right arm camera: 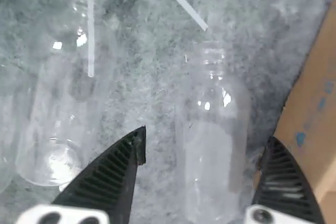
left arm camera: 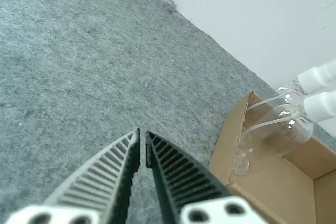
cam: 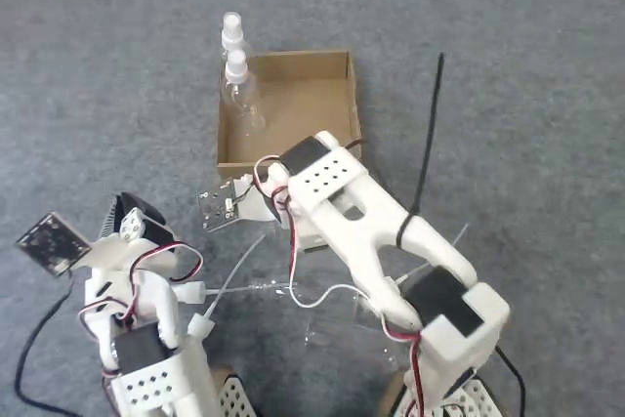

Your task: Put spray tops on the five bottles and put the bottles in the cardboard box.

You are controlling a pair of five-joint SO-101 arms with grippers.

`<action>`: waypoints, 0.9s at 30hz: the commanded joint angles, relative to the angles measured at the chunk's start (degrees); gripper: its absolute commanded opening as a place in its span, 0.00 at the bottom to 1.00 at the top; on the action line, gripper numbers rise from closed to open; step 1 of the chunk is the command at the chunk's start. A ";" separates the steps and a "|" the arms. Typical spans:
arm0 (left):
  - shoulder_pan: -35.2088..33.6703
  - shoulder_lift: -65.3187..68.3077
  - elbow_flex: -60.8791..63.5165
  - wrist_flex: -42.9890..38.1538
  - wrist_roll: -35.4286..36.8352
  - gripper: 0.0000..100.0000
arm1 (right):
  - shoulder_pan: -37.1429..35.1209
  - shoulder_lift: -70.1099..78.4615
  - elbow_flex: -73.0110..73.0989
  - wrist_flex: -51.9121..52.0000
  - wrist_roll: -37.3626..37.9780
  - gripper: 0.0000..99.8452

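Uncapped bottle (right arm camera: 212, 145) is seen lying on the carpet (right arm camera: 157, 77), just beside the cardboard box (right arm camera: 310, 114) wall, between the spread, empty jaws of the right gripper (right arm camera: 206, 142). Its neck is pointed away from the wrist. Left gripper (left arm camera: 143, 139) is clenched, empty, farther off.

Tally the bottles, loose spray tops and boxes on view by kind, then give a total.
Capped bottles in the box: 2
Uncapped bottles lying on the carpet: 3
Loose spray tops: 3
Cardboard box: 1
Total: 9 seen, some only in part; more clear bottles may lie hidden.
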 commanded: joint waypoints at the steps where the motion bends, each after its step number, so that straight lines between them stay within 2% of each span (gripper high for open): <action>1: 0.09 -0.70 -0.75 -1.58 -0.62 0.01 | -0.31 1.01 -5.10 -0.75 1.76 0.30; 15: 0.09 -0.70 -0.75 -1.58 -0.62 0.01 | -0.31 8.22 -7.56 -3.82 1.32 0.29; 24: 0.09 -0.70 -0.75 -1.67 -0.62 0.01 | -0.13 8.84 -7.65 -3.12 1.23 0.04; 27: 0.09 -0.70 -0.75 -1.67 -0.62 0.01 | -0.04 8.57 -8.18 -0.66 -1.41 0.01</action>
